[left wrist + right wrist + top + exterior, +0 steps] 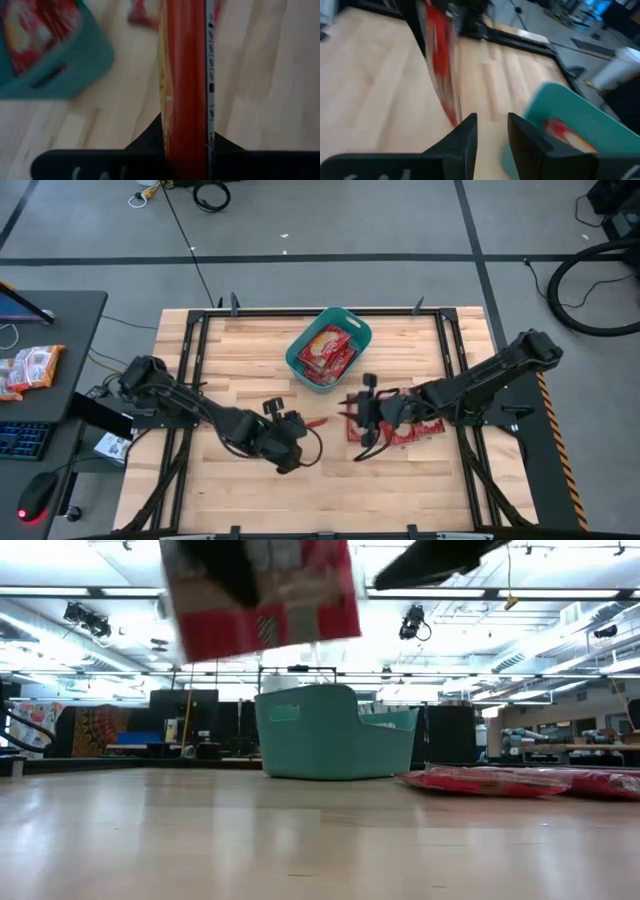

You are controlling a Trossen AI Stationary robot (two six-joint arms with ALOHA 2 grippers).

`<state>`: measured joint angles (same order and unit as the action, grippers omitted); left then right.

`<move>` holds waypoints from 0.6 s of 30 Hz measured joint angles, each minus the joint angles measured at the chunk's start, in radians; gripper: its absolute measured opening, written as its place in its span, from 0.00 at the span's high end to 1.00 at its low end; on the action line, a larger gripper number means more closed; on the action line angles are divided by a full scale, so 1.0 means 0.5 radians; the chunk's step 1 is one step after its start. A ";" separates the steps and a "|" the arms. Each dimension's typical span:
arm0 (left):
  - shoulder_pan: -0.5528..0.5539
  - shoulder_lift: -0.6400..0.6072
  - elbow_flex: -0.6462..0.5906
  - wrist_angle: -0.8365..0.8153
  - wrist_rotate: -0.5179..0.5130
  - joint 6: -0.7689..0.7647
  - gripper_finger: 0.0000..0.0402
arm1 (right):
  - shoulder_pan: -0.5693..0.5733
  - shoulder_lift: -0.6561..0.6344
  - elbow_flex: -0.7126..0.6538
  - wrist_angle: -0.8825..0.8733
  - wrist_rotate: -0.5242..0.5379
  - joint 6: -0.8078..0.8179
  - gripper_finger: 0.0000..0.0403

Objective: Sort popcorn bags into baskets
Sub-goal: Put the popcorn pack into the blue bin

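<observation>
The left claw [300, 432] is closed on a popcorn bag [185, 75], pinching it by one edge so the flat red packet stands on edge between the fingers. In the low view that bag [262, 595] hangs high above the surface [250, 490], clear of everything. The teal basket [358, 330] sits ahead of this claw and off to one side, well apart from it, with several red bags already lying inside.

The step in hand looks like the carry to the basket. To do it well, the left claw should keep its height until the bag's lower edge is past the basket's near rim [60, 80], then come down so the packet is over the open middle, not over the wall or the slot handle. Because the bag is held edge-on, turning it flat before letting go would help it settle on the pile instead of leaning on the wall and tipping out.

The right claw [362, 415] hovers close by, its fingers [465, 137] parted and empty, with a few more bags [395, 430] lying on the surface just behind and beneath it. The two claws are near each other, so the left one's path toward the basket should swing clear of the right arm.
</observation>
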<state>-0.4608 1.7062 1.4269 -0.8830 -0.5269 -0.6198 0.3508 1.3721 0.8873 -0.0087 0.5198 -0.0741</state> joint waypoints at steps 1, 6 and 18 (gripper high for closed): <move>0.021 -0.030 0.000 0.030 -0.021 0.010 0.91 | 0.000 -0.039 -0.018 -0.038 0.034 0.013 0.72; 0.188 -0.105 0.000 0.125 -0.105 0.175 0.91 | 0.002 -0.220 -0.160 -0.073 0.145 0.047 0.72; 0.867 -0.100 0.000 0.488 0.092 0.583 0.90 | 0.002 -0.340 -0.500 0.171 0.131 0.154 0.72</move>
<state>-0.0272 1.6563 1.4269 -0.6388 -0.4811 -0.3285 0.3519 1.2021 0.6372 0.0769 0.5854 0.0031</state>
